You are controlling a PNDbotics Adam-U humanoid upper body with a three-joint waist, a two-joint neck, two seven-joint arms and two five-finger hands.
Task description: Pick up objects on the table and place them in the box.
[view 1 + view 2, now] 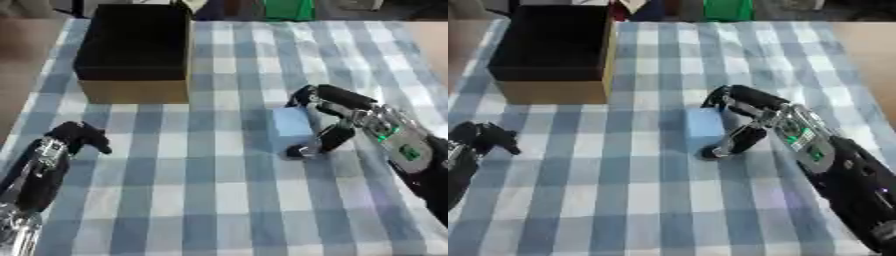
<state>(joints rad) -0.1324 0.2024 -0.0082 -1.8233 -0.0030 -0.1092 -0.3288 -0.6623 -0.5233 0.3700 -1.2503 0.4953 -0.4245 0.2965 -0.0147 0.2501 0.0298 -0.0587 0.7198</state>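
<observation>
My left hand (66,142) idles curled, lower left. My right hand (337,117) curls around the blue block (289,129), centre; the box (136,50), upper left, awaits it.

The right hand (346,117) covers the near side of the pale blue block (289,129), so contact there cannot be judged. The small dark thing at the block's lower edge is that hand's own lower fingertip. The left hand (479,136) is cut off by the picture's edge; its fingers look curled.
</observation>
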